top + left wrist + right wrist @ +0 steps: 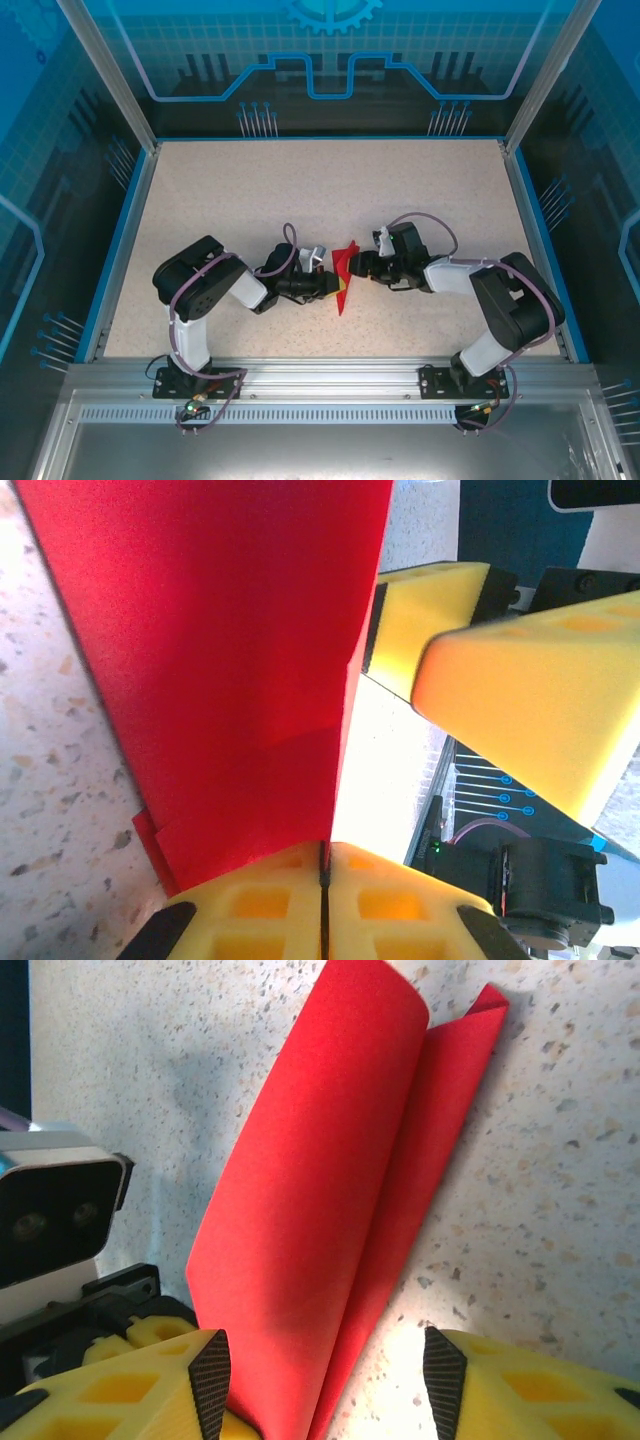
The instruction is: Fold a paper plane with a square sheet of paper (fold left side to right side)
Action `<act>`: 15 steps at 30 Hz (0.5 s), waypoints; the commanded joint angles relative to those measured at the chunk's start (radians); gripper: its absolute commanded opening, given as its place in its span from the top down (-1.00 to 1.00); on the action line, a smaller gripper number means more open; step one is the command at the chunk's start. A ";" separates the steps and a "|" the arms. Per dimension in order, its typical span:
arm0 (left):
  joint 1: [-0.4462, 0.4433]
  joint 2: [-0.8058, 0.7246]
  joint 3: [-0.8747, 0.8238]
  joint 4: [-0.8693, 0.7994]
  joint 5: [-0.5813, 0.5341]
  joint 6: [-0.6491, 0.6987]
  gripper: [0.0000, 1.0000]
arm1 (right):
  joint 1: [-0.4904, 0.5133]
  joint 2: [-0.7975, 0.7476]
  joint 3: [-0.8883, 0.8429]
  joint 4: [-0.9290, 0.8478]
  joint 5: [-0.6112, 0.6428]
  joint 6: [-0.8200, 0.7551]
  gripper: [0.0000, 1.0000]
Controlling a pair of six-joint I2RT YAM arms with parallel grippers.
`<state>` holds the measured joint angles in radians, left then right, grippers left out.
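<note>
While the left end effector (322, 286) is closed, its pads (270, 900) are clamped on one edge of the folded red paper (346, 264), which sits at mid-counter (300, 190) between the two arms. The right end effector (325, 1380) is apart, its fingers (210, 1380) straddling the paper's near end, the paper closer to one finger.

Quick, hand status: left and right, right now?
Left hand: closed, pinching the red paper.
Right hand: open, straddling the same paper, not gripping it.
</note>
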<state>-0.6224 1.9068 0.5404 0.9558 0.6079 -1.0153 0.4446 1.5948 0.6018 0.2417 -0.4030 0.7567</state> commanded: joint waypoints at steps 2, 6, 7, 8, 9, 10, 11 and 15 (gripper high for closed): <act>0.010 0.002 -0.015 0.028 0.021 0.020 0.84 | 0.026 0.034 0.043 0.013 0.012 0.007 -0.13; 0.012 0.001 -0.016 0.027 0.021 0.019 0.84 | 0.038 0.062 0.064 0.002 0.017 0.008 -0.08; 0.012 0.000 -0.015 0.028 0.021 0.020 0.84 | 0.040 0.070 0.069 0.001 0.019 0.010 -0.07; 0.013 -0.001 -0.016 0.027 0.021 0.020 0.84 | 0.044 0.078 0.073 -0.002 0.020 0.012 -0.07; 0.013 0.000 -0.016 0.028 0.021 0.019 0.84 | 0.045 0.084 0.075 -0.007 0.024 0.013 -0.07; 0.013 0.000 -0.015 0.026 0.021 0.019 0.83 | 0.049 0.088 0.080 -0.016 0.027 0.012 -0.06; 0.013 -0.001 -0.016 0.026 0.021 0.019 0.83 | 0.051 0.093 0.082 -0.026 0.031 0.010 -0.06; 0.015 -0.008 -0.017 0.024 0.020 0.020 0.80 | 0.050 0.096 0.081 -0.064 0.055 0.007 -0.04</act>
<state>-0.6170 1.9068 0.5404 0.9558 0.6083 -1.0153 0.4782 1.6714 0.6689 0.2272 -0.3805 0.7605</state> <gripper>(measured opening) 0.098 0.522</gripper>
